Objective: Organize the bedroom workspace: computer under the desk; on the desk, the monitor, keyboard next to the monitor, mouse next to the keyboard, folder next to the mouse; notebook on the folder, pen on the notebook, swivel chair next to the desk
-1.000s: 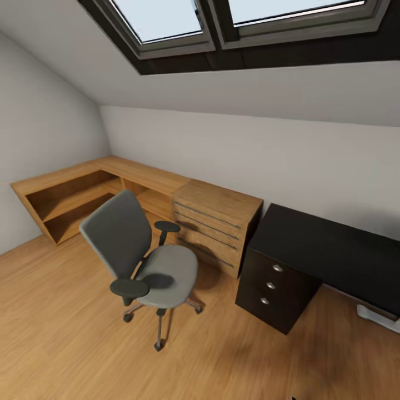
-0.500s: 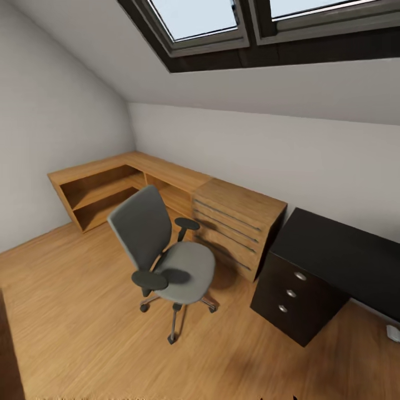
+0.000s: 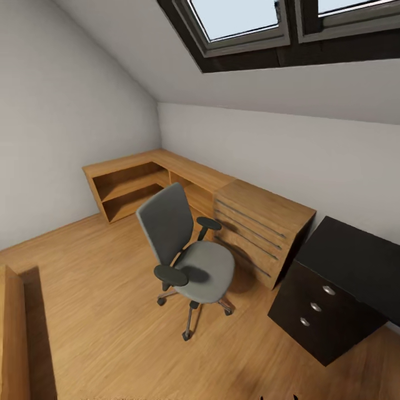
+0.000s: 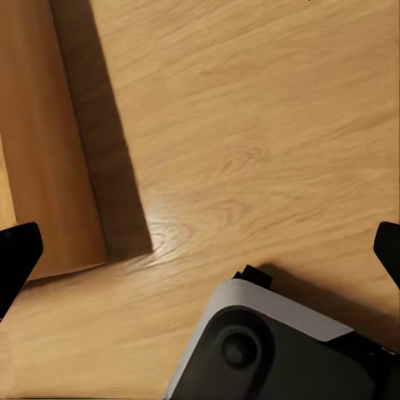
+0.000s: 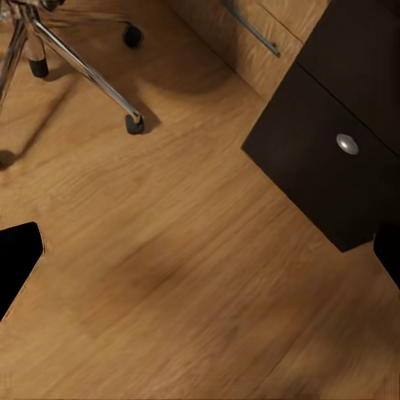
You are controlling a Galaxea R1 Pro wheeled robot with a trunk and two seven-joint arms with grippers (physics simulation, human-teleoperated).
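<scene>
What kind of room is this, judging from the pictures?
Probably an attic room used as a home office: skylight windows in a sloped ceiling, a grey swivel chair on the wood floor, a black desk beside a light wood dresser.

Wood floor (image 3: 100, 311), swivel chair (image 3: 186, 250) on castors, light wood dresser (image 3: 261, 230), black desk (image 3: 344, 278) drawer unit

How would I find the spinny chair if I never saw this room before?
Look under the slanted skylight wall, where a light wood dresser stands beside a black desk. On the wood floor in front of the dresser is the swivel chair. It alone has a grey seat, tall grey back, and chrome legs on castors.
</scene>
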